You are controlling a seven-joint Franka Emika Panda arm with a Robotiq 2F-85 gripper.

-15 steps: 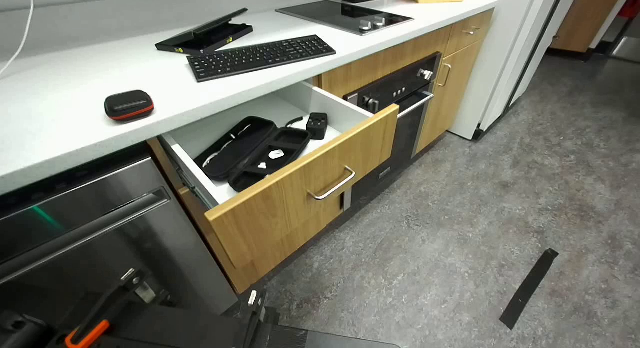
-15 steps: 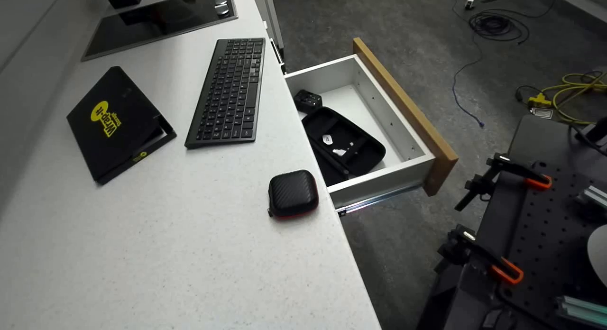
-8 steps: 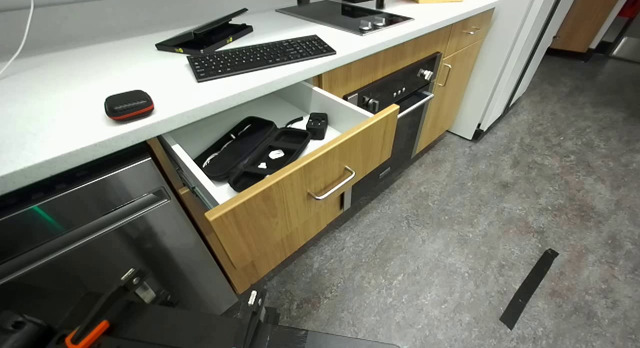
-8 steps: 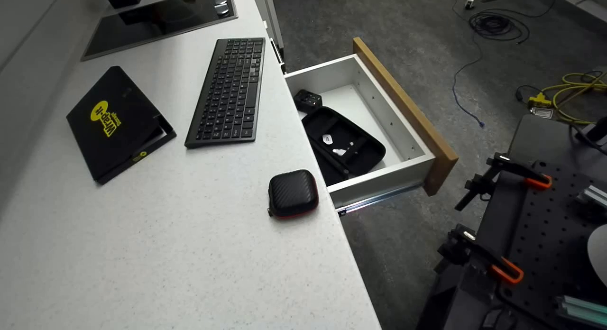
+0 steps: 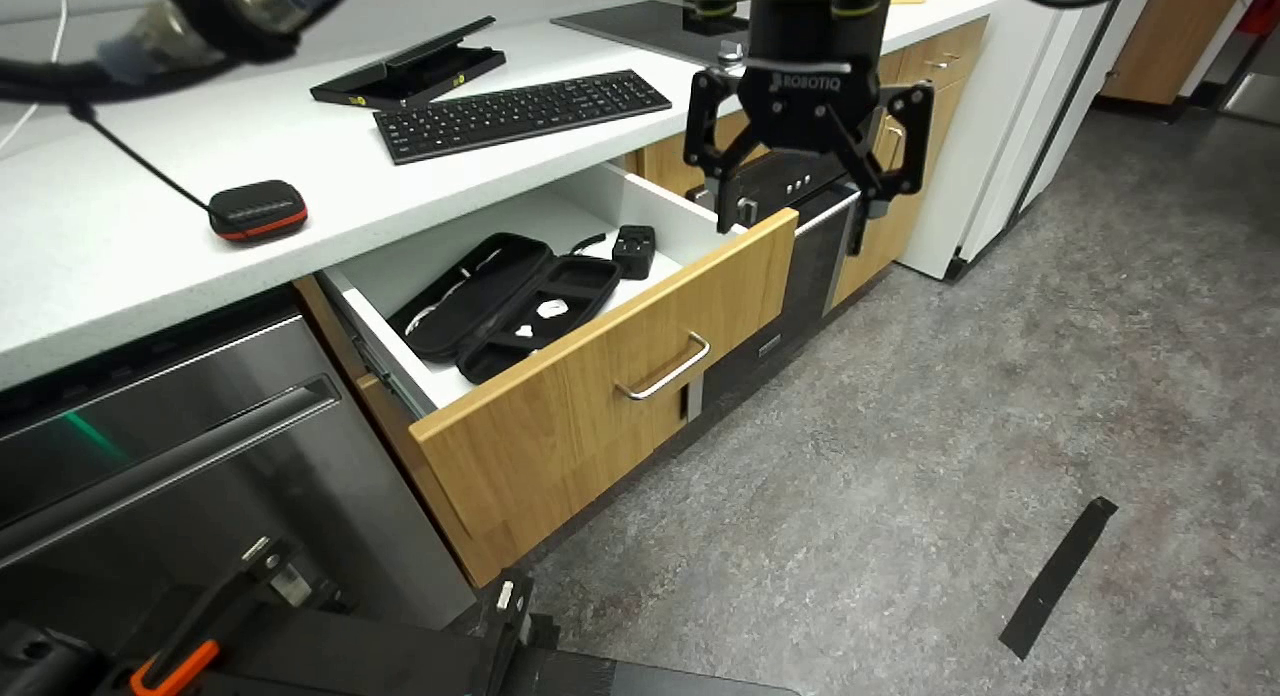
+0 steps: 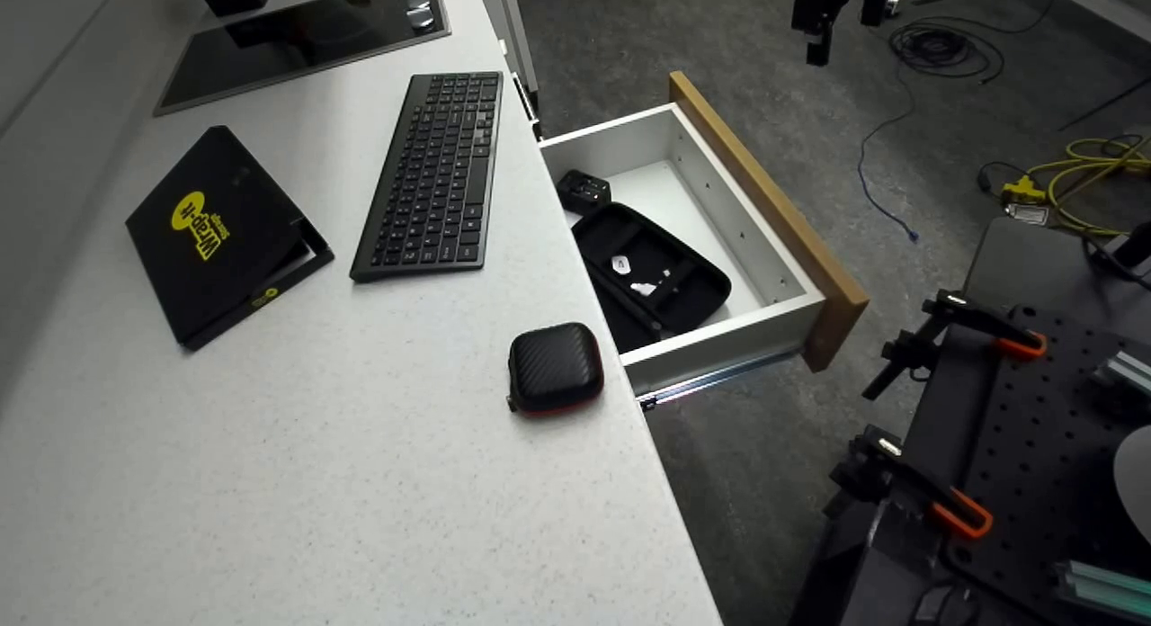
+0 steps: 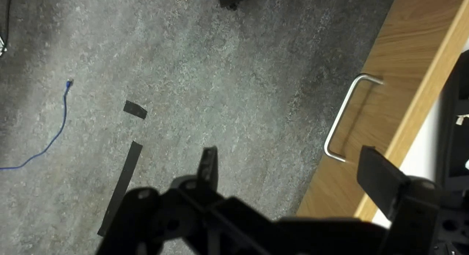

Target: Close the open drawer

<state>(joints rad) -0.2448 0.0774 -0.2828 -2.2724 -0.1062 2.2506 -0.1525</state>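
Note:
The drawer (image 5: 560,426) stands pulled out from under the counter, with an oak front, white inner walls and a silver bar handle (image 5: 668,372). In an exterior view its front (image 6: 764,194) shows from above. An open black case (image 5: 500,306) and a small black adapter (image 5: 634,251) lie inside. My gripper (image 5: 790,234) is open and empty, pointing down. In an exterior view it (image 6: 845,34) hangs over the floor, apart from the drawer front. In the wrist view the gripper (image 7: 287,151) has one finger over the floor and the other overlapping the drawer's top edge; the handle (image 7: 342,112) lies beyond.
The white counter (image 6: 432,446) above holds a keyboard (image 6: 432,176), a black box (image 6: 220,235) and a small black case (image 6: 556,368). A steel appliance (image 5: 200,456) and an oven (image 5: 800,181) flank the drawer. A dark base with clamps (image 6: 1016,428) faces the drawer.
The arm and open gripper have come down into both exterior views from above. Half a second ago only dark finger parts showed at the top of an exterior view. The drawer has not moved.

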